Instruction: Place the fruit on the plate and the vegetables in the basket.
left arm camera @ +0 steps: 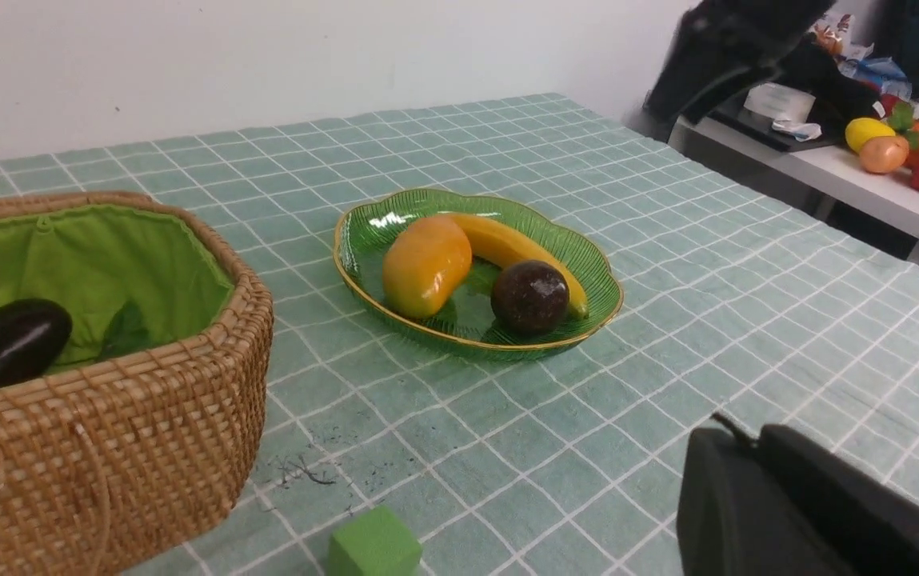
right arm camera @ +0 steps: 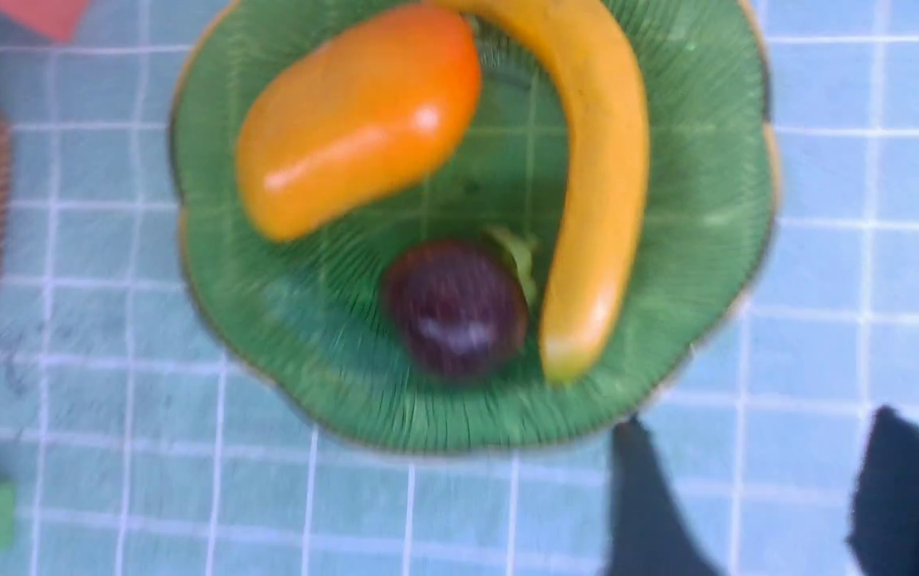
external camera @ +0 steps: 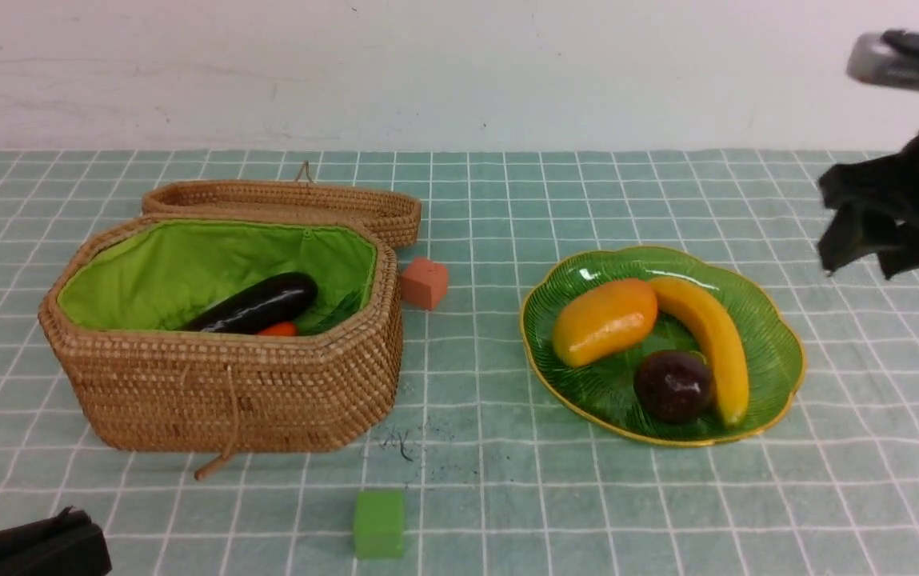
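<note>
green cube (external camera: 379, 524), eggplant (external camera: 255, 305) slanting in basket (external camera: 227, 384)

i see: basket (external camera: 227, 392) coarse woven wicker, rough, with matt green cloth lining (external camera: 187, 268). eggplant (external camera: 255, 305) smooth, glossy plastic look. plate (external camera: 771, 352) ribbed translucent glass, shiny. mango (external camera: 605, 320) and banana (external camera: 711, 336) smooth with a soft sheen. tablecloth (external camera: 555, 496) matt fabric.
</note>
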Robot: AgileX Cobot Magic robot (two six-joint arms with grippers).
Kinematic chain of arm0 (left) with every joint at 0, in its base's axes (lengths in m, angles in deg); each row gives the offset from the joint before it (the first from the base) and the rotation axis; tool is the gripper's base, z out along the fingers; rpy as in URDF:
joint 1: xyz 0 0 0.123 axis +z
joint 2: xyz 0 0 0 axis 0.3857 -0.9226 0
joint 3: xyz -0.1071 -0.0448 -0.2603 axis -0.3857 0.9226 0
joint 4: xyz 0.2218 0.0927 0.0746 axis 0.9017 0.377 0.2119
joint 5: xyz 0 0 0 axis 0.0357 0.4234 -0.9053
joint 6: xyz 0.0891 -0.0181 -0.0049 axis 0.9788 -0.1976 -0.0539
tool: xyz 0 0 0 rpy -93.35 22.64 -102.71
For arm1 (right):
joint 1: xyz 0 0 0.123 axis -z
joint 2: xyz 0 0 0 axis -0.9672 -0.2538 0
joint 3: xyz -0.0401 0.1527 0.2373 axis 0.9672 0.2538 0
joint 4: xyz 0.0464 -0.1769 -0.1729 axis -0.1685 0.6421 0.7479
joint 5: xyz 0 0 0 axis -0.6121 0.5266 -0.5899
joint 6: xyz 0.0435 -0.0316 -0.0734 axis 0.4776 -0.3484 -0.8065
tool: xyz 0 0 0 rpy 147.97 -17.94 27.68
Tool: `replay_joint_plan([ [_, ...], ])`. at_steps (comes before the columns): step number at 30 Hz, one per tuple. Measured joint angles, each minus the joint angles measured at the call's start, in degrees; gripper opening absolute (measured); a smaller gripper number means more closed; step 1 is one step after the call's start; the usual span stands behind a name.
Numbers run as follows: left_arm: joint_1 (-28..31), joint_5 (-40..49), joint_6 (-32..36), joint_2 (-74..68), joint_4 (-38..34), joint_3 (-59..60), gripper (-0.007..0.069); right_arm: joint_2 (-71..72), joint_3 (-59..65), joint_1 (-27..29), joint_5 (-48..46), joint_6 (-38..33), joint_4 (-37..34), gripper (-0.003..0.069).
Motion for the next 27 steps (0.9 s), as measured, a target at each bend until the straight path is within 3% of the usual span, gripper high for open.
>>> replay_joint_plan([
  [3, 0.0, -1.48, 0.0, 0.83, 0.13, 2.47, 0.0036, 15.04, 9.49, 0.0, -0.98, 0.0, 0.28, 0.0139],
  [5, 0.0, -3.03, 0.0, 1.0, 0.13, 4.14, 0.0036, 24.38, 15.89, 0.0, -1.58, 0.0, 0.28, 0.0052],
  [9, 0.0, -4.29, 0.0, 1.02, 0.13, 5.18, 0.0038, 39.37, 26.07, 0.0, -3.21, 0.29, 0.28, -0.0014],
  [20, 0.0, -4.13, 0.0, 1.02, 0.13, 5.43, 0.005, 73.62, 45.59, 0.0, -3.09, 6.44, 0.28, 0.0013],
  [27, 0.0, -4.08, 0.0, 1.02, 0.13, 5.43, 0.0058, 78.33, 50.96, 0.0, 6.03, 8.08, 0.41, 0.0038],
])
